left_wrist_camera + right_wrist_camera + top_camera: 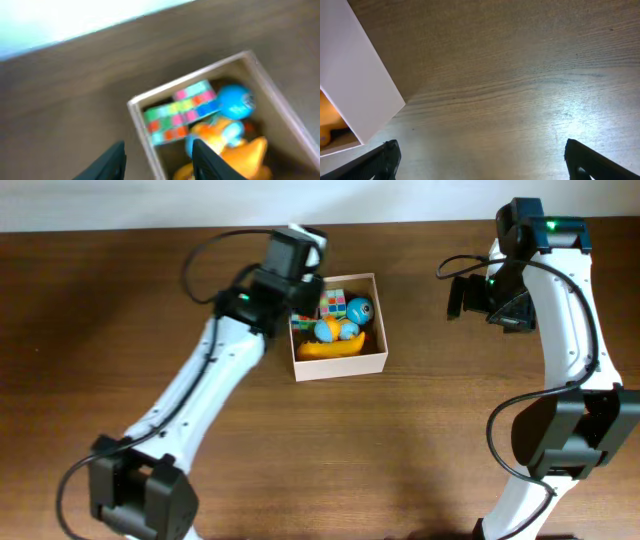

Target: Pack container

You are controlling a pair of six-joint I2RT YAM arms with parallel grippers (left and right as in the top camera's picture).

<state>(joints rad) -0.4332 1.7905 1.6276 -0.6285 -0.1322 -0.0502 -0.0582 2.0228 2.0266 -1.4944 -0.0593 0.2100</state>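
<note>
Overhead view: even, fairly bright light, sharp focus, and only faint, soft shadows on the dark brown wood-grain table. Left wrist view: heavily blurred throughout, with the small square cream-walled box smeared and indistinct. Right wrist view: sharp, with whitish glare across the wood at lower right.

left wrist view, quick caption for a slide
Left hand open over the box corner; cube, blue ball and orange toy inside.
</note>
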